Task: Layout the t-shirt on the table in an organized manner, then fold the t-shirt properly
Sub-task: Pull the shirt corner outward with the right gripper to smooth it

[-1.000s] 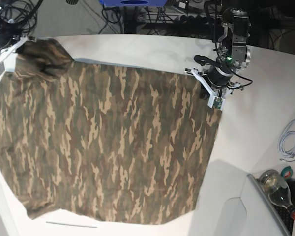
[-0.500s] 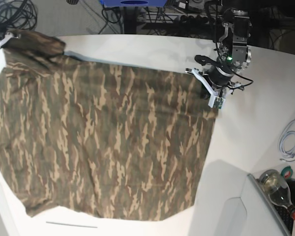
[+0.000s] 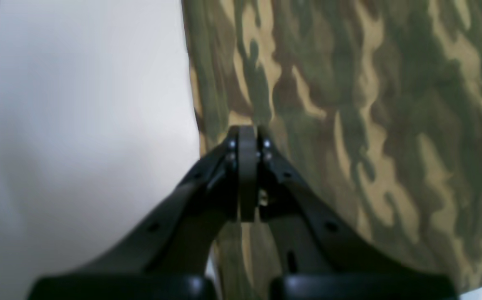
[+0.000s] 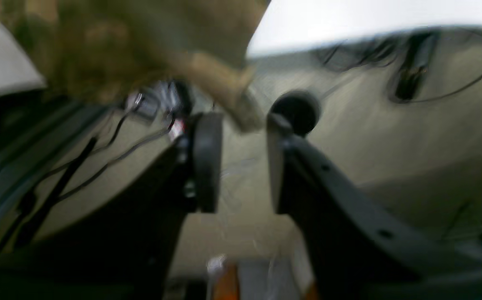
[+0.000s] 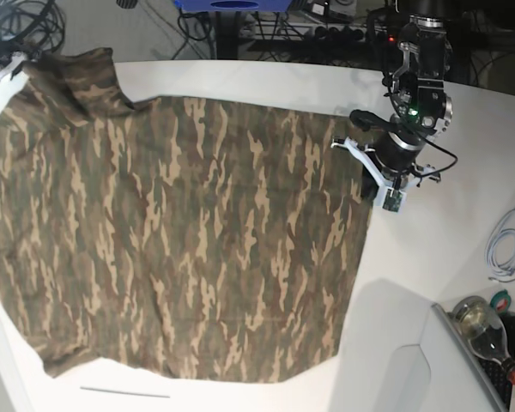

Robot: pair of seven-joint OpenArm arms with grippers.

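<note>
As the left wrist view showed, my left gripper [image 3: 247,137] was fully closed, its black jaws pressed together over the edge of the soft camouflage-print t-shirt [image 3: 349,125]; whether cloth was pinched between them could not be determined. The smooth white table [image 3: 78,125] lay bare to the left of that edge.

As the right wrist view showed, though blurred, my right gripper [image 4: 241,162] stood with jaws apart. A tan fold of the t-shirt [image 4: 207,79] hung just above the gap; contact could not be determined.

As the base view showed, the t-shirt [image 5: 180,240] lay spread flat across the table [image 5: 446,240]. My left gripper [image 5: 373,176] sat at the shirt's right edge. My right gripper was partly in view at the top left, by the shirt's upper-left corner.
</note>
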